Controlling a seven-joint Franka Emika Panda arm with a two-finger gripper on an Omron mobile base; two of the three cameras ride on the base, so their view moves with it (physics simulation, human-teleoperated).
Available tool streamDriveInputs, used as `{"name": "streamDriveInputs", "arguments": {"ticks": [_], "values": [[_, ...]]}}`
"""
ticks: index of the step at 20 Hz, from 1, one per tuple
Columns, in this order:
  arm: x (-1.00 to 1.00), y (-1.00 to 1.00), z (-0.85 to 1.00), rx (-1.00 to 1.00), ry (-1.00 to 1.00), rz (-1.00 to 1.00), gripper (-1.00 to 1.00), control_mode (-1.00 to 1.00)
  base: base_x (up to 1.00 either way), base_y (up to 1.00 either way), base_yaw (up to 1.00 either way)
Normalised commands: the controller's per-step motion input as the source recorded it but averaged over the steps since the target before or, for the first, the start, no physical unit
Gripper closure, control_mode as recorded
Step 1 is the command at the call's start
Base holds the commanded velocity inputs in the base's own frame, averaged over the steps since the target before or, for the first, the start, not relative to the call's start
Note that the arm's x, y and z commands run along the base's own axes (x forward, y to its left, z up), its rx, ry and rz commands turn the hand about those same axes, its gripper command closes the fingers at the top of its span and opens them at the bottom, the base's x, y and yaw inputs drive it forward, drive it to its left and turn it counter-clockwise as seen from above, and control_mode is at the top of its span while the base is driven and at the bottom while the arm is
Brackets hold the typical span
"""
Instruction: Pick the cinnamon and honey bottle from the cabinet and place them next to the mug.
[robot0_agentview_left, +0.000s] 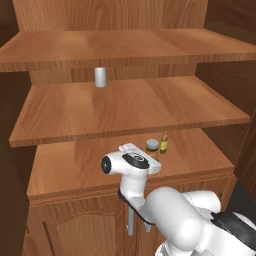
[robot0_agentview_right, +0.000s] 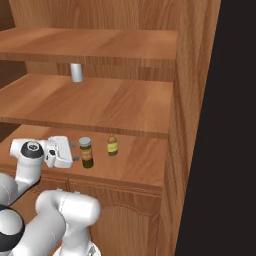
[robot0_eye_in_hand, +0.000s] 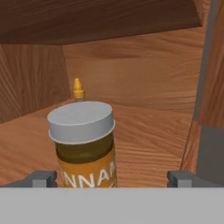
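The cabinet (robot0_agentview_left: 125, 107) is a reddish-brown wooden unit with three open shelves visible, one above another, and panelled doors below the lowest shelf. A silver bar handle (robot0_agentview_left: 130, 220) hangs upright on the lower doors, partly behind the arm.

The cinnamon (robot0_agentview_right: 86, 152) stands upright on the lowest shelf, toward its near edge. It is a brown jar with a flat grey lid and a yellowish label band. The honey bottle (robot0_agentview_right: 112, 144) stands upright on the same shelf, just to the right of the cinnamon and a little farther back. The two do not touch. In the hand view the honey bottle's pointed amber top (robot0_eye_in_hand: 78, 89) shows beyond the jar's lid, above its middle.

A plain grey cylinder (robot0_agentview_left: 100, 77) stands upright on the middle shelf, near the back, well apart from both task items.

The hand (robot0_agentview_right: 76, 151) is held level at the height of the lowest shelf, just to the left of the cinnamon in the right base view. Its fingers are spread wide. In the hand view one fingertip (robot0_eye_in_hand: 41, 178) sits to the left of the jar and the other lies well to the right. The jar stands between them, nearer the left tip. No contact with the jar is visible, and the hand holds nothing.
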Motion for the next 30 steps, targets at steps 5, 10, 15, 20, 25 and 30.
{"name": "streamDriveInputs", "arguments": {"ticks": [5,10,15,20,25,30], "values": [[0.26,0.09,0.00,-0.02,0.00,-0.10,-1.00,-1.00,0.00,0.00,0.00],[0.12,0.02,-0.13,0.00,0.00,-0.04,-1.00,-1.00,0.00,0.00,0.00],[0.00,0.10,-0.20,-0.01,0.00,-0.02,-1.00,-1.00,0.00,0.00,0.00],[0.00,0.01,-0.11,0.00,0.00,0.00,-1.00,-1.00,0.00,0.00,0.00],[0.00,0.00,0.00,0.00,-0.01,0.00,-1.00,-1.00,0.00,0.00,0.00],[-0.02,-0.11,0.00,0.00,0.00,0.00,-1.00,-1.00,0.00,0.00,0.00]]}}
